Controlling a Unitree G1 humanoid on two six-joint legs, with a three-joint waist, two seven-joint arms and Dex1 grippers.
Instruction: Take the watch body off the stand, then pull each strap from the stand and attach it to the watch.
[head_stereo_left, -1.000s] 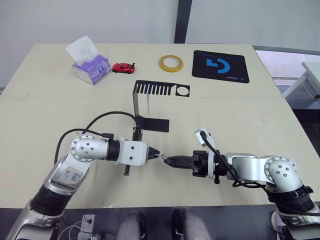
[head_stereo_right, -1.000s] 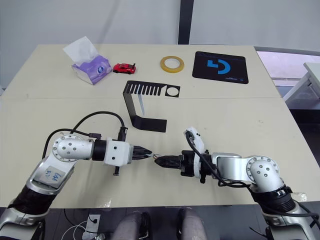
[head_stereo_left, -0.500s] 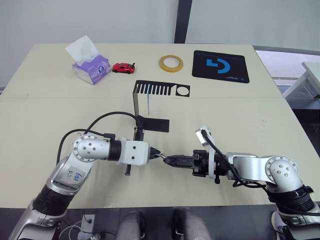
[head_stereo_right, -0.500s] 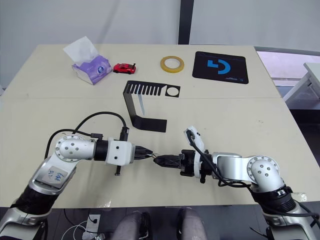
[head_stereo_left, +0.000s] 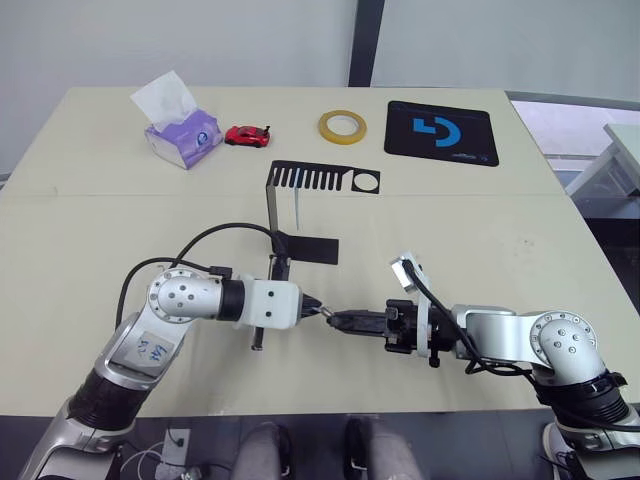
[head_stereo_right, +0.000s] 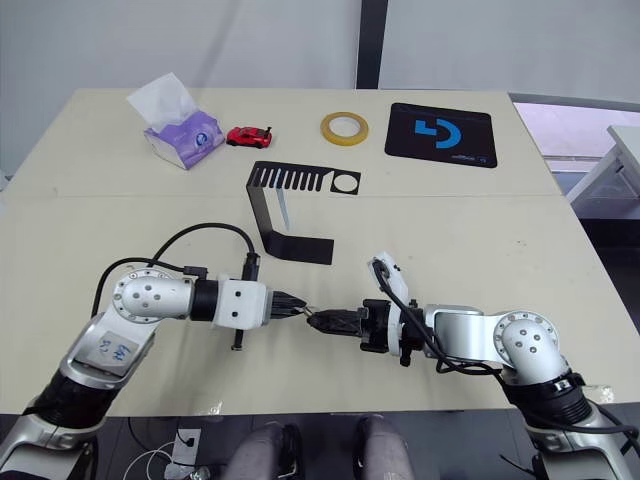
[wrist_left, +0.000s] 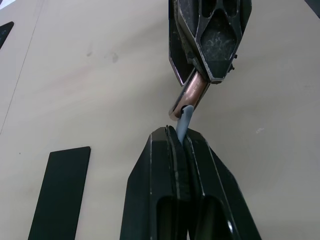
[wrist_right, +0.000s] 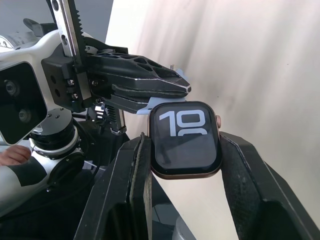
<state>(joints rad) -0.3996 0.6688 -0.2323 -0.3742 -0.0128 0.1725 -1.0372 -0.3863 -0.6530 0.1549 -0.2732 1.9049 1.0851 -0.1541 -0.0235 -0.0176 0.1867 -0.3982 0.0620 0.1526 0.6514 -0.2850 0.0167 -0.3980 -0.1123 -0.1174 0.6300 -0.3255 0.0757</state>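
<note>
**Strap end meets watch case, low over the table**

Right in front of me, my right gripper (wrist_right: 182, 150) is clamped on the watch body (wrist_right: 186, 139), one finger on each side of the case, the black screen with white digits facing my wrist camera. My left gripper (wrist_left: 182, 145) comes in from nine o'clock, its fingers squeezed together on a pale grey-blue strap (wrist_left: 184, 120). A short bit of the strap pokes out past my fingertips and its tip is touching the edge of the coppery-rimmed case. The two grippers meet nose to nose, just above the beige table (head_stereo_left: 480, 220).

Farther out, at about twelve o'clock, the black stand (head_stereo_left: 300, 215) sits upright on its flat base, the slotted top plate with the round hole reaching toward three o'clock. Another pale strap (head_stereo_left: 297, 207) hangs down from the slots beside the upright.

Along the far edge, from ten o'clock round to one o'clock: a purple tissue pack (head_stereo_left: 180, 128), a red toy car (head_stereo_left: 247, 135), a yellow tape ring (head_stereo_left: 342, 126) and a black mat with a blue logo (head_stereo_left: 442, 132).
</note>
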